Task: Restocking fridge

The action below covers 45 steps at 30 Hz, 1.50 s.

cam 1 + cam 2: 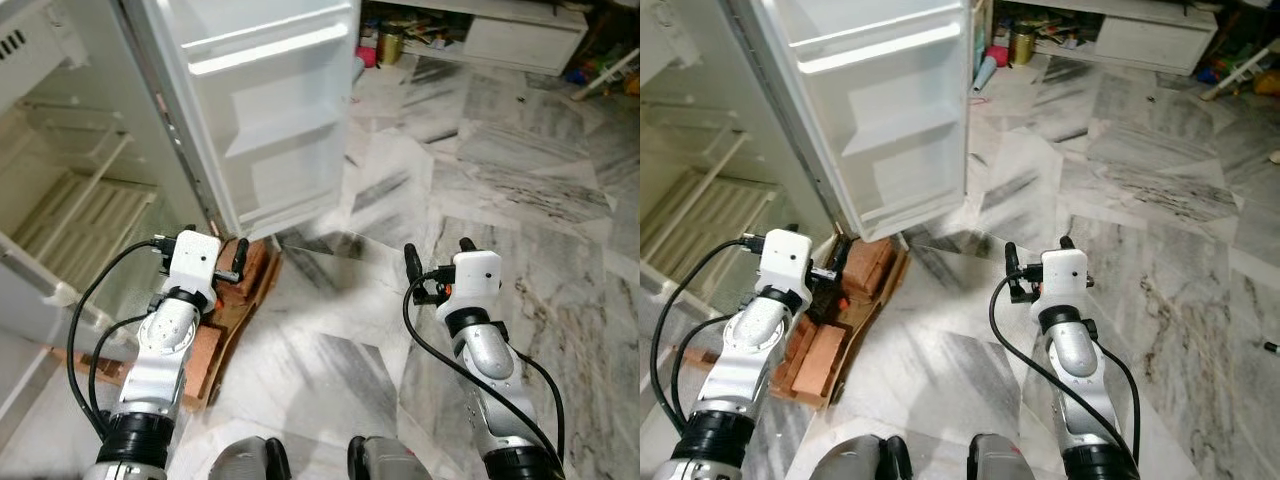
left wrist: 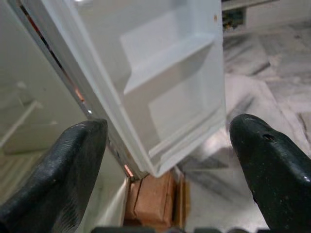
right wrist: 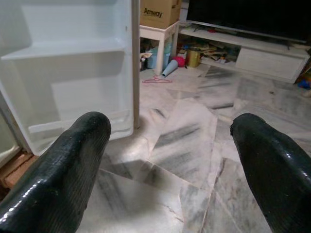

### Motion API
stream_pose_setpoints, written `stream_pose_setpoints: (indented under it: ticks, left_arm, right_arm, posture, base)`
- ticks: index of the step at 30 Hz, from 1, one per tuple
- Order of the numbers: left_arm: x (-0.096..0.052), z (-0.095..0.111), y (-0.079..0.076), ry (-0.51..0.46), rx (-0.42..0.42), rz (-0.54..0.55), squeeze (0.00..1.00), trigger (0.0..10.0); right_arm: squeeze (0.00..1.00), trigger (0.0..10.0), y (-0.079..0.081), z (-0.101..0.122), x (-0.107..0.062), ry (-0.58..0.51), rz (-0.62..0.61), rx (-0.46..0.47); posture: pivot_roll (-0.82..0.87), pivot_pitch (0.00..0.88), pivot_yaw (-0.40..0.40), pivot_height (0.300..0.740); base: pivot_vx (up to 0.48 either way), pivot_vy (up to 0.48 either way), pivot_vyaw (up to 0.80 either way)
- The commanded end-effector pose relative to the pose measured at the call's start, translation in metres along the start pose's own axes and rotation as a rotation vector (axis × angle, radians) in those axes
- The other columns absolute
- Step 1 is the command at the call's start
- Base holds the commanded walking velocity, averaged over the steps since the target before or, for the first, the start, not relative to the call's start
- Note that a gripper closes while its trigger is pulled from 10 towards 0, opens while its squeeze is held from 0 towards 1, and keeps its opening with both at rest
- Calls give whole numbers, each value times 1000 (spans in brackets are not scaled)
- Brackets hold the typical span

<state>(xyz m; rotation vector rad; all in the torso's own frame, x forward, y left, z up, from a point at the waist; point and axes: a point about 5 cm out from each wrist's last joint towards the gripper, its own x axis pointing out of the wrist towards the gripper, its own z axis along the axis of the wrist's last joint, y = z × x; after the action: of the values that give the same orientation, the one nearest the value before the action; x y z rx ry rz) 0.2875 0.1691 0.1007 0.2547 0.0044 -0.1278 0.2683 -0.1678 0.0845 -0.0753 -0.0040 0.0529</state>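
Marble floor (image 1: 480, 180) below, fridge (image 1: 90, 190) upper left with its door (image 1: 270, 110) swung wide, left pincer (image 1: 215, 250) and right pincer (image 1: 438, 252) both released, empty: next move, I'd say, fetching stock.

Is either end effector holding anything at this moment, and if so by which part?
Nothing is held. The left end effector and the right end effector are both open, with nothing between their fingers, facing the open fridge door.

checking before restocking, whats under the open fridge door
Red bricks on a wooden board lie under the fridge door at its hinge corner, propping the fridge. How far they run beneath the cabinet is hidden.
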Motion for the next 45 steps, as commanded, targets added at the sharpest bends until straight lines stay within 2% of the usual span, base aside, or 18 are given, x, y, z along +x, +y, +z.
stream_pose_setpoints:
  ticks: [1,11,23,30,40,45]
  left_arm:
    - [-5,-2,-2,22,-11,6,0,10000]
    - [-15,-9,-16,61,-37,-14,0,10000]
    - [-12,-11,-13,88,-35,15,0,10000]
    - [-11,-14,-8,97,-62,37,0,10000]
    - [-10,-13,-12,96,-60,30,0,10000]
    - [-12,-15,-16,92,-66,9,0,10000]
  right_arm:
    - [0,10000,-3,5,0,-9,-8,2]
    - [0,10000,-5,5,-3,-2,-11,9]
    - [0,10000,-8,2,-8,14,-23,12]
    - [0,10000,-12,1,-12,21,-35,13]
    - [0,10000,-11,0,-12,30,-35,8]
    - [0,10000,-11,-1,-12,34,-35,16]
  posture:
    - [-3,125,21,740]
    - [-15,126,10,740]
    - [-20,108,8,740]
    - [-30,90,10,740]
    - [-32,86,9,740]
    - [-37,79,11,740]
  base:
    - [0,-416,0]
    - [0,-372,-405]
    - [0,-43,0]
    - [0,0,0]
    - [0,0,0]
    - [0,0,-800]
